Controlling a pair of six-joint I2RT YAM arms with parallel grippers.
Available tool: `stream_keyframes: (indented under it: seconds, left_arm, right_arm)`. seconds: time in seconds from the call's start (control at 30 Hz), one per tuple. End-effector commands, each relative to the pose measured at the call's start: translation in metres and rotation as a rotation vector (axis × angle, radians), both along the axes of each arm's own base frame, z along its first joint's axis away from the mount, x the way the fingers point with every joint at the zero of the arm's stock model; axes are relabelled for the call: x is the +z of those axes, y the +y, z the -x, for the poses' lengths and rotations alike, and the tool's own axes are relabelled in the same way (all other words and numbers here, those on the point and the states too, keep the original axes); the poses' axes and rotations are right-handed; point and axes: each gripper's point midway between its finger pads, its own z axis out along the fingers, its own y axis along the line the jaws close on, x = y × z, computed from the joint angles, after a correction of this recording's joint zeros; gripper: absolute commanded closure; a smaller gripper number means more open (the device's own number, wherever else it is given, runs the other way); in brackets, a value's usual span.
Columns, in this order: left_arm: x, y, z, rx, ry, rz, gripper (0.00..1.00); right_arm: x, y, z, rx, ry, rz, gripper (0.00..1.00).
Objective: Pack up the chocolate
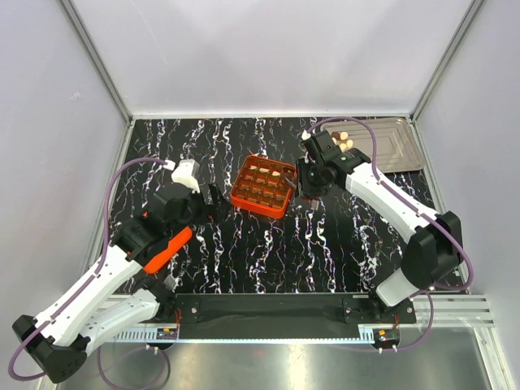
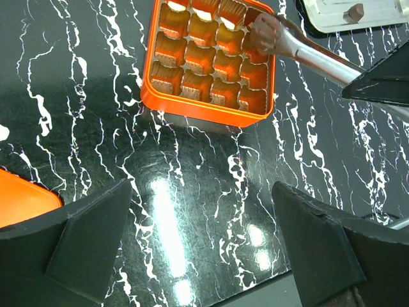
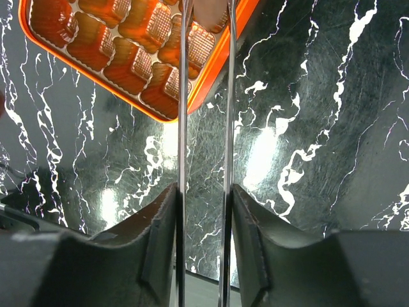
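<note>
The orange grid box (image 1: 262,187) sits mid-table and also shows in the left wrist view (image 2: 208,105) and the right wrist view (image 3: 160,112). Some far cells hold cream chocolate (image 1: 275,172). More cream pieces (image 1: 344,140) lie on the silver tray (image 1: 394,146), and a dark piece (image 2: 354,11) shows there too. My right gripper (image 1: 315,180) (image 3: 204,192) is shut on metal tongs (image 3: 182,128). Their tip (image 2: 265,32) is over the box's right-hand cells, with a brownish piece (image 3: 211,13) between the arms. My left gripper (image 1: 213,203) (image 2: 201,192) is open and empty, left of the box.
The black marbled table (image 1: 268,252) has white walls on three sides and a metal rail along the near edge. An orange item (image 2: 22,198) lies by my left finger; what it is I cannot tell.
</note>
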Motion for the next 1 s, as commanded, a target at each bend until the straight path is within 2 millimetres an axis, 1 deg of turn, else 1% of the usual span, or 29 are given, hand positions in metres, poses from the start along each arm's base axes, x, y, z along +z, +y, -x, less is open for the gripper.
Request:
stream_keyframes:
  seconds: [0.0, 0.1, 0.2, 0.23, 0.3, 0.33, 0.37, 0.4, 0.43, 0.47, 0.5, 0.53, 0.57, 0.6, 0.63, 0.67, 0.73, 0.77, 0.87, 0.9, 0.97]
  left_arm:
    - [0.022, -0.011, -0.007, -0.014, -0.056, 0.067, 0.01]
    - [0.021, -0.011, -0.007, -0.014, -0.050, 0.068, 0.01]
    - [0.022, -0.010, -0.007, -0.010, -0.054, 0.068, 0.01]
    - [0.022, -0.010, -0.006, -0.011, -0.056, 0.067, 0.01]
    - [0.022, -0.009, -0.006, -0.008, -0.057, 0.066, 0.01]
    - [0.023, -0.009, -0.006, -0.008, -0.058, 0.067, 0.01]
    - [0.023, -0.008, -0.006, -0.007, -0.059, 0.067, 0.01]
    - [0.023, -0.008, -0.006, -0.007, -0.057, 0.066, 0.01]
    - [0.023, -0.008, -0.005, -0.008, -0.057, 0.066, 0.01]
    - [0.024, -0.008, -0.005, -0.008, -0.058, 0.067, 0.01]
    - [0.024, -0.008, -0.005, -0.008, -0.059, 0.068, 0.01]
    - [0.024, -0.008, -0.005, -0.009, -0.060, 0.067, 0.01]
    - [0.025, -0.008, -0.005, -0.009, -0.062, 0.069, 0.01]
    - [0.025, -0.007, -0.004, -0.007, -0.063, 0.068, 0.01]
    - [0.025, -0.006, -0.004, -0.008, -0.065, 0.068, 0.01]
    - [0.026, -0.006, -0.003, -0.007, -0.068, 0.069, 0.01]
    - [0.026, -0.005, -0.003, -0.005, -0.068, 0.065, 0.01]
    - [0.026, -0.004, -0.002, -0.004, -0.073, 0.063, 0.01]
    - [0.025, -0.003, -0.002, 0.000, -0.073, 0.063, 0.01]
    - [0.026, -0.003, -0.002, -0.003, -0.074, 0.065, 0.01]
    - [0.026, -0.003, -0.002, -0.003, -0.075, 0.066, 0.01]
  right_arm:
    - [0.018, 0.001, -0.001, -0.006, -0.062, -0.020, 0.56]
    - [0.020, 0.001, -0.002, -0.007, -0.071, -0.020, 0.56]
    - [0.028, 0.001, -0.007, -0.011, -0.095, -0.023, 0.55]
    - [0.035, 0.003, -0.010, -0.008, -0.108, -0.031, 0.55]
    - [0.043, -0.003, -0.017, -0.025, -0.147, 0.000, 0.55]
    - [0.054, -0.003, -0.022, -0.033, -0.174, -0.002, 0.55]
    - [0.057, -0.004, -0.024, -0.032, -0.180, 0.014, 0.55]
    - [0.070, -0.006, -0.031, -0.045, -0.217, 0.020, 0.55]
    - [0.075, -0.009, -0.035, -0.056, -0.231, 0.035, 0.55]
    - [0.074, -0.013, -0.036, -0.053, -0.227, 0.069, 0.55]
    - [0.086, -0.018, -0.045, -0.077, -0.266, 0.090, 0.55]
    - [0.089, -0.025, -0.050, -0.091, -0.273, 0.109, 0.55]
    - [0.086, -0.032, -0.053, -0.100, -0.265, 0.134, 0.55]
    - [0.092, -0.039, -0.060, -0.123, -0.279, 0.142, 0.55]
    - [0.093, -0.047, -0.064, -0.136, -0.275, 0.156, 0.55]
    - [0.092, -0.063, -0.072, -0.175, -0.270, 0.163, 0.55]
    - [0.092, -0.085, -0.081, -0.226, -0.268, 0.177, 0.55]
    - [0.089, -0.106, -0.088, -0.272, -0.259, 0.195, 0.55]
    - [0.074, -0.137, -0.096, -0.341, -0.220, 0.230, 0.55]
    - [0.068, -0.154, -0.097, -0.386, -0.201, 0.258, 0.54]
    - [0.059, -0.172, -0.098, -0.435, -0.175, 0.293, 0.53]
